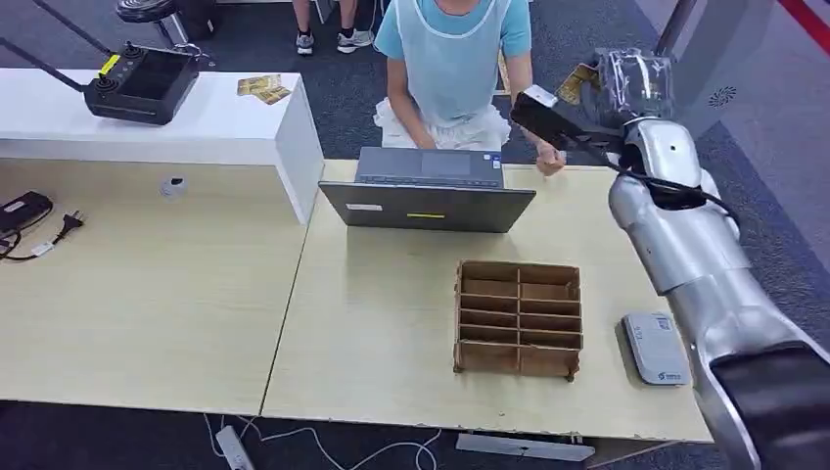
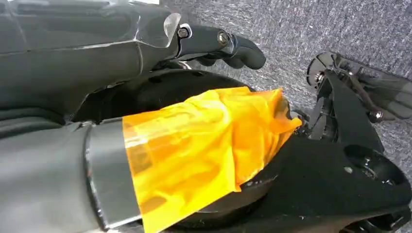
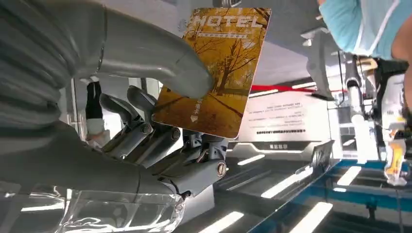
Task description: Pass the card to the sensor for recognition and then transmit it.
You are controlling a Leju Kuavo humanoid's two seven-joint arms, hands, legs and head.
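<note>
The card (image 3: 214,73) is pinched between thumb and fingers (image 3: 145,131) of the right hand (image 1: 634,86), raised beyond the bench (image 1: 391,323) toward a person (image 1: 452,59). Handover is judged underway; release is required once it is taken. Left hand grip: open, empty

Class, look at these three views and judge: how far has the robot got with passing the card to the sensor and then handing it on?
Done: the right hand grips the hotel card, thumb pressing its face, raised near the person behind the laptop.
In hand: the card is held up high.
Left: whether it has already met the white sensor on the table cannot be told; the person has not yet taken the card.
</note>
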